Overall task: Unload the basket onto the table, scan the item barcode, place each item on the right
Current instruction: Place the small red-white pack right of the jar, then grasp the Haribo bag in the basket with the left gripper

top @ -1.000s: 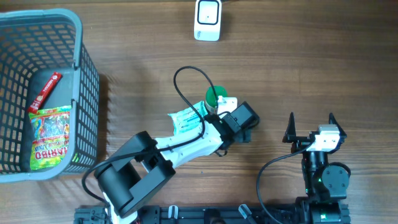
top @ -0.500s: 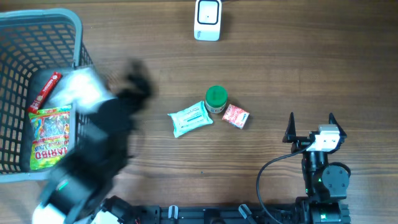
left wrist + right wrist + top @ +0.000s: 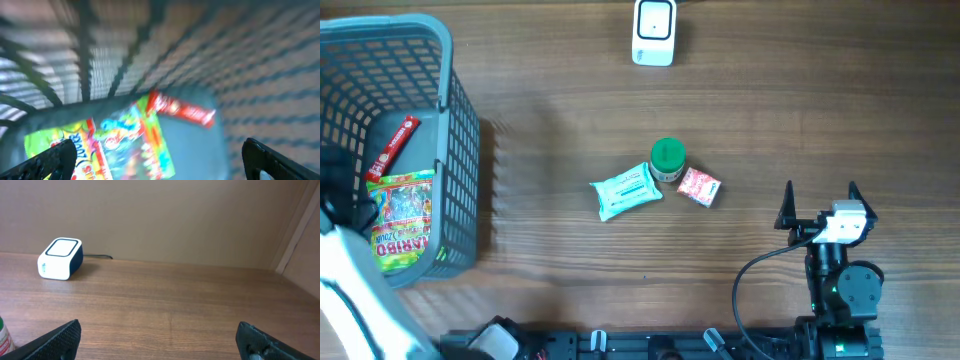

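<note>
Left-wrist view: candy bag (image 3: pixel 115 145) blurred; overhead: basket (image 3: pixel 448 70) cut at left edge.

The one word that could be read was "HARIBO", printed in red along the lower end of the candy bag (image 3: pixel 402 215) lying in the basket (image 3: pixel 460 130). Lettering on the red stick packet (image 3: pixel 392 148), the blue-green packet (image 3: pixel 626 191) and the red sachet (image 3: pixel 699 186) was too small to make out.
</note>
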{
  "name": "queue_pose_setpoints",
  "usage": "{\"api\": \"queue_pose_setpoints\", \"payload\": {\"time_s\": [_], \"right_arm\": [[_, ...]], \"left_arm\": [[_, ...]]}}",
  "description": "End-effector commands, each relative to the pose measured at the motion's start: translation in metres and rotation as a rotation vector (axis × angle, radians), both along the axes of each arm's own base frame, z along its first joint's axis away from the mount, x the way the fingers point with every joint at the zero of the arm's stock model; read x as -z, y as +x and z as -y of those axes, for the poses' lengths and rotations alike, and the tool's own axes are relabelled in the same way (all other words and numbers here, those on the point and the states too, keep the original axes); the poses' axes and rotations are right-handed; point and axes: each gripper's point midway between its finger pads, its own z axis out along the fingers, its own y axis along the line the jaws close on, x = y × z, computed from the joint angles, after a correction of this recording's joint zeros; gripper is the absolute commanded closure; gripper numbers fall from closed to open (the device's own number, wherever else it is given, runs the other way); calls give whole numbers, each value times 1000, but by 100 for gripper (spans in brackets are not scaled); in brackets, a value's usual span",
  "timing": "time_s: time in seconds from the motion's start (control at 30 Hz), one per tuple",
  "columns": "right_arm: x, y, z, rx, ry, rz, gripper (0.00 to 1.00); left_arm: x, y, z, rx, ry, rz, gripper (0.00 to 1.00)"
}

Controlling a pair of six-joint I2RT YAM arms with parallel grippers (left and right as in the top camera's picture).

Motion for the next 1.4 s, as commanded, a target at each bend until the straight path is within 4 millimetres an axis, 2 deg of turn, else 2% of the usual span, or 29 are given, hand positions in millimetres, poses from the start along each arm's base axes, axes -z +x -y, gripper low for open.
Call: {"api": "queue_pose_setpoints", "payload": {"time_s": [0.0,0.07,0.1,0.17,0.2,0.37,0.47,0.77,0.83,0.9,0.97,1.03,1.13,1.37], "right_arm": [[-2,0,-1,-5,-9,8,0],[-2,0,-1,-5,-9,8,0],[-2,0,-1,-5,-9,8,0],[-2,0,-1,-5,-9,8,0],[-2,0,-1,-5,-9,8,0],[-2,0,-1,-5,-9,8,0],[-2,0,-1,-5,-9,8,0],[-2,0,-1,-5,-9,8,0],[-2,0,-1,-5,-9,8,0],[-2,0,-1,-5,-9,8,0],[-2,0,-1,-5,-9,8,0],[-2,0,-1,-5,-9,8,0],[-2,0,-1,-5,-9,8,0],[-2,0,-1,-5,-9,8,0]], "left_arm": [[59,21,8,253,-70,-158,4],[86,25,17,372,-86,-258,12],[94,27,21,439,-74,-306,12],[108,26,21,490,-52,-391,7],[115,27,22,524,-49,-414,1],[146,23,26,673,-67,-523,0],[171,11,36,799,-114,-617,0],[212,-13,56,848,-291,-711,0],[212,-14,60,856,-303,-718,0],[206,-8,63,871,-275,-711,0],[186,10,62,927,-177,-690,0],[155,25,58,979,-57,-672,0],[122,20,44,922,64,-716,0],[133,0,53,940,-20,-789,0]]}}
